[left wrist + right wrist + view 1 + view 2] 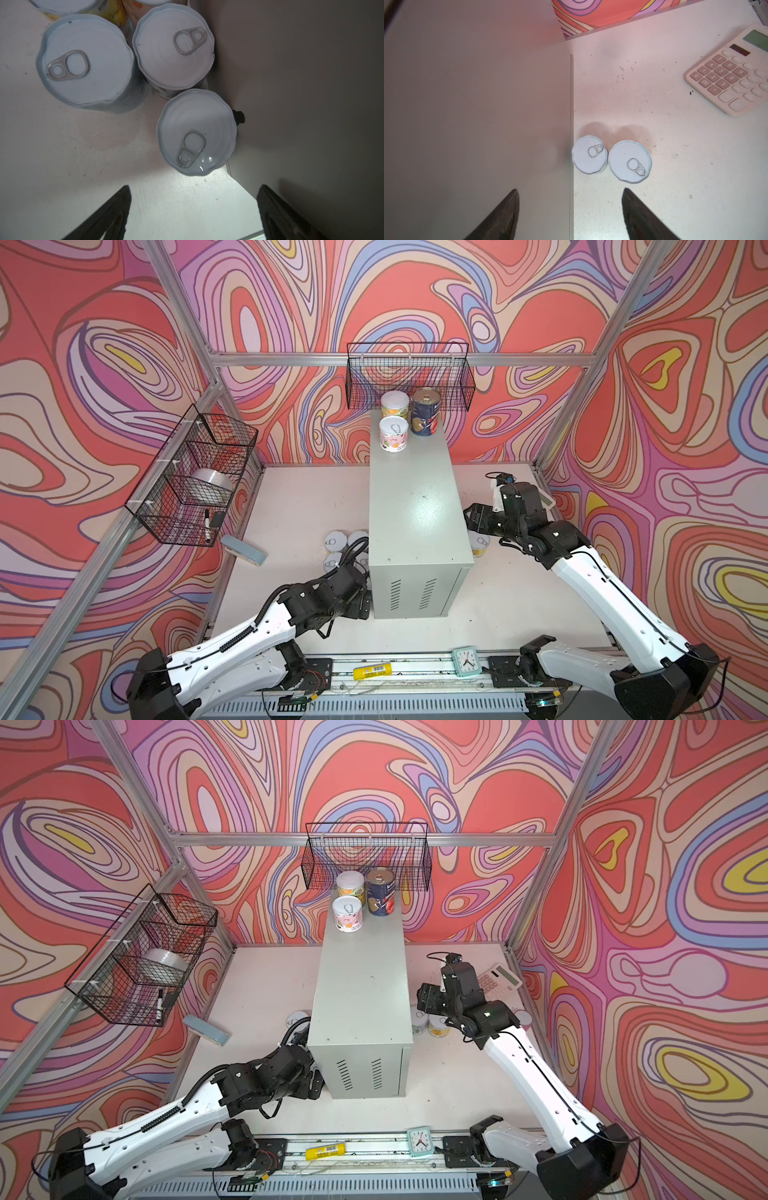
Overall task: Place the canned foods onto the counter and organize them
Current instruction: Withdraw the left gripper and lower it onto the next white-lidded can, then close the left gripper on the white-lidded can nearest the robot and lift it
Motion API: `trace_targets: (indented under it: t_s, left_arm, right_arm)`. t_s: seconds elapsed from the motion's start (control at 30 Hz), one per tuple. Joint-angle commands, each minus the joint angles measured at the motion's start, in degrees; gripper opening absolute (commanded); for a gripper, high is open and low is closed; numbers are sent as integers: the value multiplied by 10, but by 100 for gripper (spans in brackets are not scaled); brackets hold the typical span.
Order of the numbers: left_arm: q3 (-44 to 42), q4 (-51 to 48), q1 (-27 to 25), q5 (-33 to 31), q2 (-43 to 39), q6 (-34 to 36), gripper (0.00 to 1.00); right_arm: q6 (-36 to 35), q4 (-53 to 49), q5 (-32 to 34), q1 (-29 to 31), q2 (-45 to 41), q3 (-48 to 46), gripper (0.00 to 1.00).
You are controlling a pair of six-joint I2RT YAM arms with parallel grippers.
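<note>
Three cans [394,433] stand upper centre on the grey surface [415,506]; left pincer [194,187] and right pincer [570,189] hang apart, empty, near more cans [589,154] beside it.

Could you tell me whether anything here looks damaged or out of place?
The tin nearest the left gripper has a wavy, dented-looking rim. A yellow tube and a clock lie on the front rail.

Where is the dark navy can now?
In both top views the dark navy can stands on the counter, at its far end, right of the white-lidded can.
</note>
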Motion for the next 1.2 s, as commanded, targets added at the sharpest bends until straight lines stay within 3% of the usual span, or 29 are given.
trace_targets:
  t_s: [0.0, 0.4, 0.77, 1.17]
  left_arm:
    - [-9, 55, -5, -10, 23, -13, 94]
    - [-20, 117, -5, -47, 102, -30, 91]
    - [-39, 131, -4, -93, 153, -55, 90]
    - [-58, 103, 34, -97, 100, -43, 90]
  right_arm:
    - [4, 11, -4, -3, -1, -3, 80]
    - [4, 25, -4, -3, 9, -5, 80]
    - [13, 42, -46, -3, 17, -13, 77]
    - [30, 52, -59, 31, 20, -22, 73]
